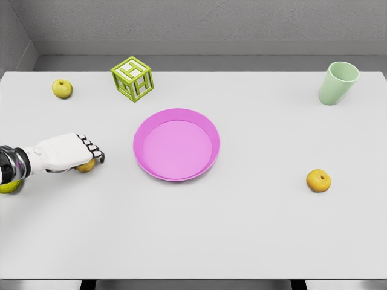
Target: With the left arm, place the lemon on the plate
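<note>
White table [254, 241] seen from the head view, grey wall behind the far edge. Pink plate [176, 145] a bit left of table centre, upright, nothing in it. Left hand [68, 153] in from the left edge, palm down, low over the table near that edge, fingers [92, 148] curled down over a small yellow object, taken as the lemon [86, 166]. Only a sliver of lemon visible under the fingertips, rest hidden by the hand; looks gripped, contact with table not clear. Lemon well left of the plate, not on it, clear gap between fingertips and plate rim. Second bit of yellow-green [9, 186] at the very left edge under the forearm, mostly hidden, cannot tell what.

Yellow-green apple [61, 89] near the far left corner, apart from everything. Green lattice cube [132, 78] near the far edge, left of centre, sitting flat on the table, just behind the plate but not touching. Pale green cup [337, 83] near the far right corner, upright, opening up. Orange-yellow fruit [318, 180] toward the right edge, about mid-depth, well apart from the plate.
</note>
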You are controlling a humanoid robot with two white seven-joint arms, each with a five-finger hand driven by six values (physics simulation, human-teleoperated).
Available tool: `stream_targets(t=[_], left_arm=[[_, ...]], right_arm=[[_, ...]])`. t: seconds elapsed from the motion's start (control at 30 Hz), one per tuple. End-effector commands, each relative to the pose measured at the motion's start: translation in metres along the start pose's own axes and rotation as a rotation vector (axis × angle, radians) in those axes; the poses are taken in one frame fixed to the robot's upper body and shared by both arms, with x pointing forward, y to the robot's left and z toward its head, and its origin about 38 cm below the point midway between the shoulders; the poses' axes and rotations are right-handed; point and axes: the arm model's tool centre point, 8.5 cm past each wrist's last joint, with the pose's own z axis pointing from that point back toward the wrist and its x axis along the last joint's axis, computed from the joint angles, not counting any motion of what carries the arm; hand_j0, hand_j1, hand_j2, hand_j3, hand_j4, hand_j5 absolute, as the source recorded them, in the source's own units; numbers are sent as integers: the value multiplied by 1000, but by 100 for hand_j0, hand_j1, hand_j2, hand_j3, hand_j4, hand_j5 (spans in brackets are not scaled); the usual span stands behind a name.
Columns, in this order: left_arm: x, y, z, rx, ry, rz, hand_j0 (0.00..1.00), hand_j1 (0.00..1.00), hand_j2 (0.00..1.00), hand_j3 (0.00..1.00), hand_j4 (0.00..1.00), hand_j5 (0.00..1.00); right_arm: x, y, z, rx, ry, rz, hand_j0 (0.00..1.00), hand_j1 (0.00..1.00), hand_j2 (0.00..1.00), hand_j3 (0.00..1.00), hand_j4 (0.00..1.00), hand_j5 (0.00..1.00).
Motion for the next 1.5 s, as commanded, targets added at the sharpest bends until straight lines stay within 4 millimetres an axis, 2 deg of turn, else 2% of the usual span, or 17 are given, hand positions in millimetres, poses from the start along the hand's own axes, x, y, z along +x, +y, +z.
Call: stream_targets(t=[0.0, 0.2, 0.27, 0.4, 0.47, 0.53, 0.57, 0.73, 0.83, 0.9, 1.07, 1.2, 1.3, 1.37, 1.4, 1.47], left_arm=[[5, -1, -2, -2, -25, 8, 67, 67, 67, 67, 67, 67], [5, -2, -3, -4, -26, 12, 67, 67, 67, 67, 67, 67], [4, -1, -3, 0, -24, 11, 61, 61, 61, 61, 61, 61], [4, 3, -1, 25, -38, 35, 59, 59, 59, 59, 59, 59], [-3, 7, 8, 49, -41, 64, 58, 58, 58, 58, 58, 58], [-18, 4, 31, 30, -43, 87, 52, 52, 52, 52, 52, 52], [-18, 4, 32, 28, -44, 88, 52, 52, 52, 52, 52, 52], [-16, 1, 31, 25, -52, 95, 52, 52, 52, 52, 52, 52], [-16, 8, 32, 71, -69, 132, 52, 52, 52, 52, 52, 52], [-11, 14, 24, 112, -92, 157, 52, 52, 52, 52, 52, 52], [12, 42, -10, 232, -156, 185, 53, 53, 53, 53, 53, 53], [27, 72, -31, 319, -209, 182, 53, 53, 53, 53, 53, 53], [42, 125, -48, 429, -274, 138, 52, 52, 52, 52, 52, 52], [72, 147, -69, 447, -365, 107, 52, 52, 52, 52, 52, 52], [80, 152, -73, 448, -388, 99, 52, 52, 52, 52, 52, 52], [81, 153, -75, 449, -392, 97, 52, 52, 52, 52, 52, 52]], right_arm=[[0, 0, 0, 0, 0, 0, 100, 100, 100, 100, 100, 100], [0, 0, 0, 0, 0, 0, 100, 100, 100, 100, 100, 100], [0, 0, 0, 0, 0, 0, 100, 100, 100, 100, 100, 100], [0, 0, 0, 0, 0, 0, 100, 100, 100, 100, 100, 100], [0, 0, 0, 0, 0, 0, 100, 100, 100, 100, 100, 100], [0, 0, 0, 0, 0, 0, 100, 100, 100, 100, 100, 100], [0, 0, 0, 0, 0, 0, 100, 100, 100, 100, 100, 100], [0, 0, 0, 0, 0, 0, 100, 100, 100, 100, 100, 100], [0, 0, 0, 0, 0, 0, 100, 100, 100, 100, 100, 100], [0, 0, 0, 0, 0, 0, 100, 100, 100, 100, 100, 100], [0, 0, 0, 0, 0, 0, 100, 100, 100, 100, 100, 100], [0, 0, 0, 0, 0, 0, 100, 100, 100, 100, 100, 100], [0, 0, 0, 0, 0, 0, 100, 100, 100, 100, 100, 100], [0, 0, 0, 0, 0, -1, 100, 100, 100, 100, 100, 100], [0, 0, 0, 0, 0, 0, 100, 100, 100, 100, 100, 100], [0, 0, 0, 0, 0, 0, 100, 100, 100, 100, 100, 100]])
